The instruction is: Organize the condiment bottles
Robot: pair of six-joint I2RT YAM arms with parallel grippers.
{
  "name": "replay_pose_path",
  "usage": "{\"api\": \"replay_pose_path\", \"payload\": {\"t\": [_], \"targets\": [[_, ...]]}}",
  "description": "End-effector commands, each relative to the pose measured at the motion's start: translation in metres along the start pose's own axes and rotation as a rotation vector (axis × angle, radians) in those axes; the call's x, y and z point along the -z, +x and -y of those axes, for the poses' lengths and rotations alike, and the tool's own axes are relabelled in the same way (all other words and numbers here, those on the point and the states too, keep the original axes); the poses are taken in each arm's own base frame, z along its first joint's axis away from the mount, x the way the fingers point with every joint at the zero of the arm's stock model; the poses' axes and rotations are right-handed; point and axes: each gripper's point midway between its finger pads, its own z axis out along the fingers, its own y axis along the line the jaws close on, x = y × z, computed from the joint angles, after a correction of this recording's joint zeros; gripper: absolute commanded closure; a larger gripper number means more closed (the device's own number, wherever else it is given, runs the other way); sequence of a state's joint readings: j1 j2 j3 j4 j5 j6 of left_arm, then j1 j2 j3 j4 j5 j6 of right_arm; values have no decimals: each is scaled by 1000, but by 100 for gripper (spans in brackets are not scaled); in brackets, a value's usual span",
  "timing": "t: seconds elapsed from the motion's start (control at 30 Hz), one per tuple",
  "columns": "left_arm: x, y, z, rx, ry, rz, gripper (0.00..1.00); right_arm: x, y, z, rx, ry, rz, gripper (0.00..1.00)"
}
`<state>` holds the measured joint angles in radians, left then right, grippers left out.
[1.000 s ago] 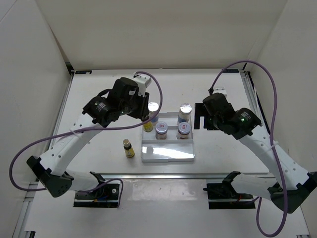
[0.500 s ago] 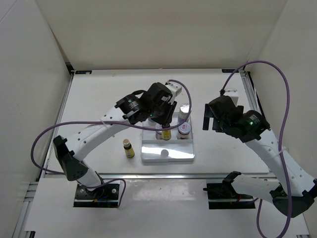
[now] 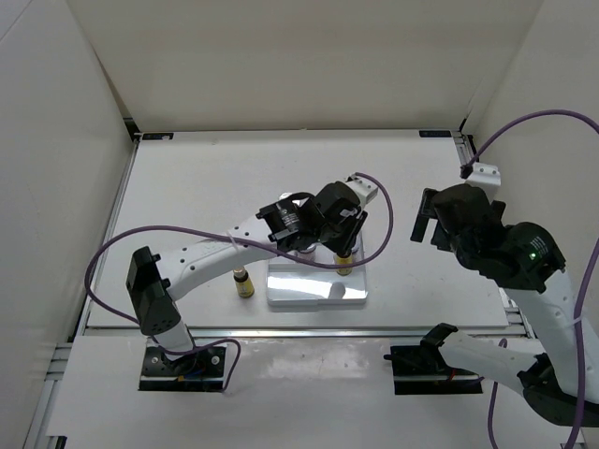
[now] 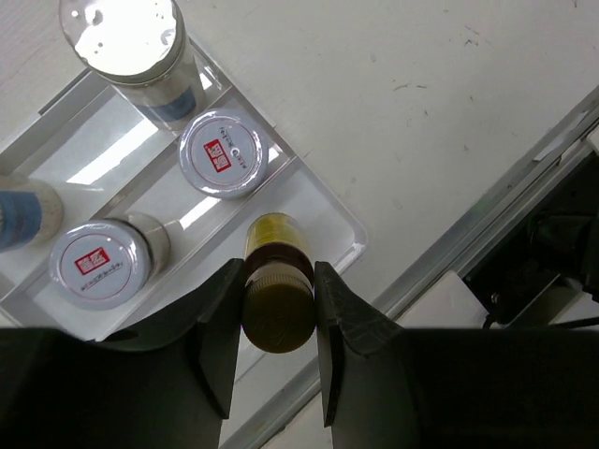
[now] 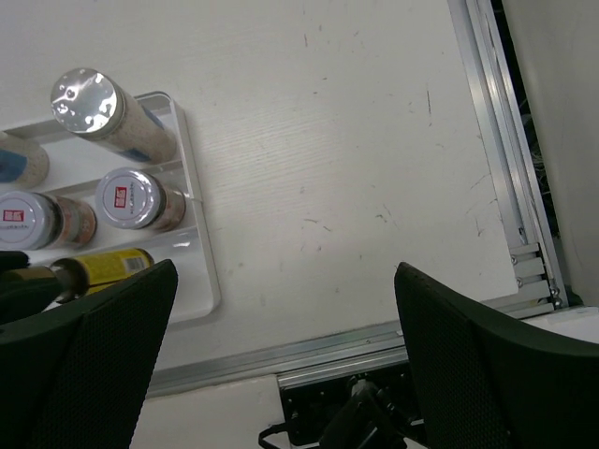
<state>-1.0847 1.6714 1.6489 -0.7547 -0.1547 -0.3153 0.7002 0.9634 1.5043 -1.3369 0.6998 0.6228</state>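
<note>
Placing step: yellow bottle (image 4: 277, 241) pinched at its cap by left gripper (image 4: 279, 296) over the tray's (image 4: 353, 240) empty row beside the jars (image 4: 224, 154); next, probably lower upright and release; right gripper (image 5: 281, 281) spread, holding nothing.

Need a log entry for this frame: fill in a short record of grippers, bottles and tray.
left gripper: shut on yellow bottle, by its dark cap
yellow bottle: cap up, over the tray's near row, right end; touchdown unclear
right gripper: open, empty, right of tray
tall bottles: two, far row
jars: two, middle row
second yellow bottle: on table, left of tray
</note>
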Motion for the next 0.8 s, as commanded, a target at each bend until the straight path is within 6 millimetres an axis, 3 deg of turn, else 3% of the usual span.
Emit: {"api": "replay_pose_path", "payload": {"t": [0.0,0.37,0.67,0.77], "targets": [[-1,-25,5,30,8,139,89,11,-7,18,-16,51,27,0],[-42,7,10,24,18,87,89,19,-13,24,-31,47,49,0],[-55,19,16,32,28,60,88,20,-11,25,-31,47,49,0],[-58,22,16,30,25,52,82,20,-9,27,-31,47,49,0]]}}
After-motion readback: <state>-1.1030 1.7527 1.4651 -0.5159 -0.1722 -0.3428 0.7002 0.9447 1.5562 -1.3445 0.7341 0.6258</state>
